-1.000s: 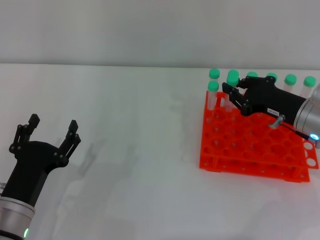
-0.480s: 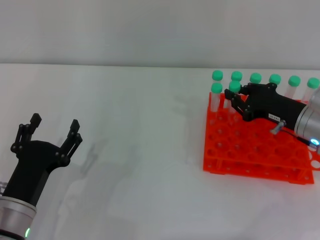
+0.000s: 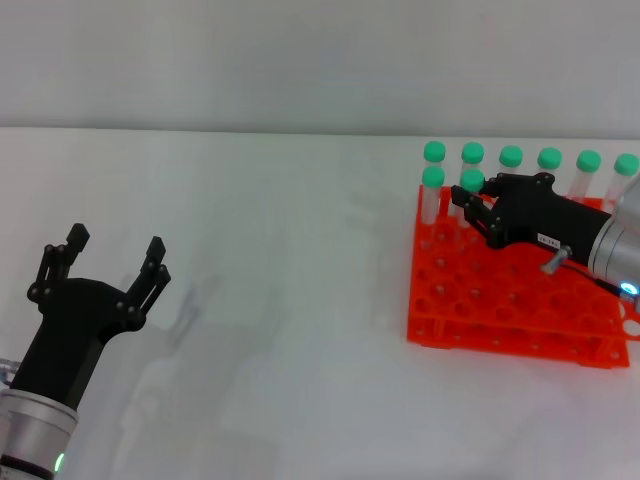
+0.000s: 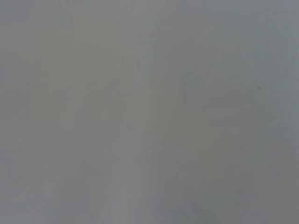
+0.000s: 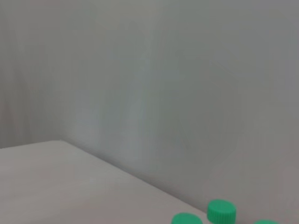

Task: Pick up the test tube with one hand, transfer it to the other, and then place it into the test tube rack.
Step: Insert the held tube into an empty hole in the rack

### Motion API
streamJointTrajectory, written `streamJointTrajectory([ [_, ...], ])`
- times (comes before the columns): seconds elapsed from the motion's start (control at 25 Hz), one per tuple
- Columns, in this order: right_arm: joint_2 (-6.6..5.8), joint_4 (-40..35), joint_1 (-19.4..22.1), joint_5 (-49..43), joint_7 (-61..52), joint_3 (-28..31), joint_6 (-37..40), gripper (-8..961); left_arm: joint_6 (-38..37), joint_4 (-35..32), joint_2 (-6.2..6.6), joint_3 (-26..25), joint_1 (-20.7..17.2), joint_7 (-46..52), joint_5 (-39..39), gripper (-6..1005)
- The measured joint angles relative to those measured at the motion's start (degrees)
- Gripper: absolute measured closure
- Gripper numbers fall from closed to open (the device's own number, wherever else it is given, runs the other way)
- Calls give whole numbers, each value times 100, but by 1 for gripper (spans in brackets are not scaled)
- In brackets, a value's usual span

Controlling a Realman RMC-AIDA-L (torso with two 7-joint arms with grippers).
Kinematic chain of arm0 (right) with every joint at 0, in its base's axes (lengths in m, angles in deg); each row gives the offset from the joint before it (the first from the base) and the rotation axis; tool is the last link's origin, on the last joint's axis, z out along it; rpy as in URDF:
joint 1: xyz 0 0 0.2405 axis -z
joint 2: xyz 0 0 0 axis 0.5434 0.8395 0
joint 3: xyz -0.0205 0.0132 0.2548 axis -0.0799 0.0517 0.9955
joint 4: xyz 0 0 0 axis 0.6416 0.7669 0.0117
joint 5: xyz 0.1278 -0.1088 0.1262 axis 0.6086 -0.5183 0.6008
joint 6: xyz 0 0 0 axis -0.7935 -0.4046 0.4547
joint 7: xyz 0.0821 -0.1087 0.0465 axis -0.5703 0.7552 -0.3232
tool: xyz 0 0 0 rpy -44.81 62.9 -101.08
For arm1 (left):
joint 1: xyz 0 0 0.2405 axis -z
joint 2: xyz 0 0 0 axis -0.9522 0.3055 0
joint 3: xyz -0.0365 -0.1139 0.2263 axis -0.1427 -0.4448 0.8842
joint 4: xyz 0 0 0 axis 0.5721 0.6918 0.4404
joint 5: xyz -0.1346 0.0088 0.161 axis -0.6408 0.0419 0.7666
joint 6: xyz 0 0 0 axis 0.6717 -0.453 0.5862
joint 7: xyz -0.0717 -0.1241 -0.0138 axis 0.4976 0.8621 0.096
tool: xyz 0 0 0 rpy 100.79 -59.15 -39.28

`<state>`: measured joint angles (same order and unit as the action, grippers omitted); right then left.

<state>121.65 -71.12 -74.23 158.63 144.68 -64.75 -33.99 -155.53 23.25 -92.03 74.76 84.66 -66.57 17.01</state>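
Note:
The orange test tube rack (image 3: 500, 305) stands on the white table at the right. My right gripper (image 3: 473, 203) reaches over its back left corner. Its fingers close around a green-capped test tube (image 3: 472, 182) that stands upright in a second-row hole. My left gripper (image 3: 113, 243) is open and empty, raised above the table at the near left, far from the rack. The left wrist view shows only plain grey. The right wrist view shows the wall, the table edge and green caps (image 5: 221, 211) at the bottom.
Several other green-capped tubes (image 3: 549, 158) stand along the rack's back row, and one (image 3: 432, 178) stands at the left end of the second row, beside the held tube. A pale wall runs behind the table.
My right gripper has lowered the tube down into the rack and drawn slightly right. The rack has shifted a little to the right. My left gripper has drifted slightly.

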Motion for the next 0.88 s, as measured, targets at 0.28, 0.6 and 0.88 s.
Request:
streamJointTrajectory([
  [0.28, 0, -17, 23, 104, 6, -155, -49, 621, -83, 3, 0, 0, 12, 0, 8, 119],
  [0.6, 0, -58, 125, 125, -30, -179, -96, 575, -88, 18, 0, 0, 23, 0, 8, 119],
  [0.88, 0, -69, 220, 129, -44, -164, -167, 305, -89, 18, 0, 0, 36, 1, -5, 119],
])
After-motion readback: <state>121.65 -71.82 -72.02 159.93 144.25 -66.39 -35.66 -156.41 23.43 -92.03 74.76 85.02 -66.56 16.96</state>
